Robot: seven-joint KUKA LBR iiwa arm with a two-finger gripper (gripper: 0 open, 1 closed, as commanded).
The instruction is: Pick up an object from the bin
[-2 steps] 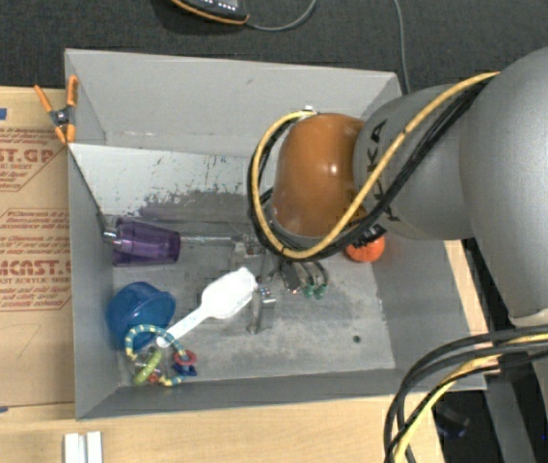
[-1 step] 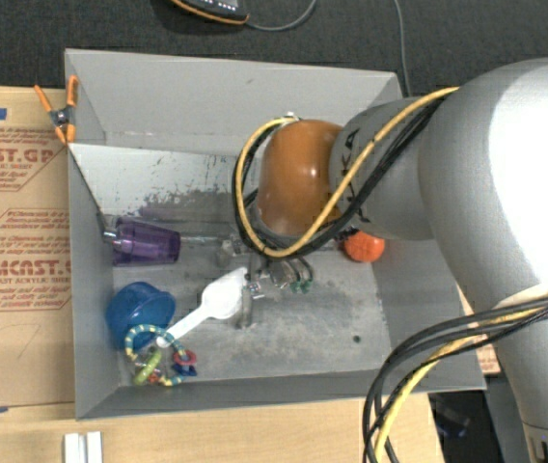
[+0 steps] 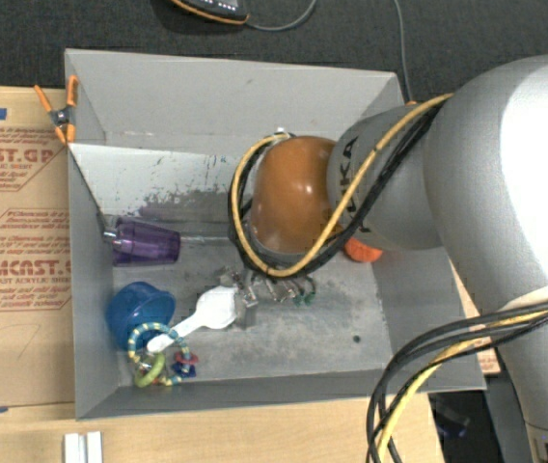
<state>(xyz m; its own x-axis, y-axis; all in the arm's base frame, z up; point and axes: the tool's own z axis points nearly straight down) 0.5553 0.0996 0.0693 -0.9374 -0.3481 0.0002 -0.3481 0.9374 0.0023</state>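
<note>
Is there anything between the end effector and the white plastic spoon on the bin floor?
Nothing visible stands between them. The end effector is right beside the wide end of the white plastic spoon; the blue plastic cup and the purple plastic cup lie further left, off that line.

arm (image 3: 399, 201): black lettering up the silver link, reads "KA", start hidden by cables | cardboard sheet (image 3: 23, 181) left of bin (image 3: 255, 85): red print, "…AST.GP" at top, "…CAST" lower, under it "CELL-CAST ACRYLIC SHEET" | remaining print too small to read
</note>
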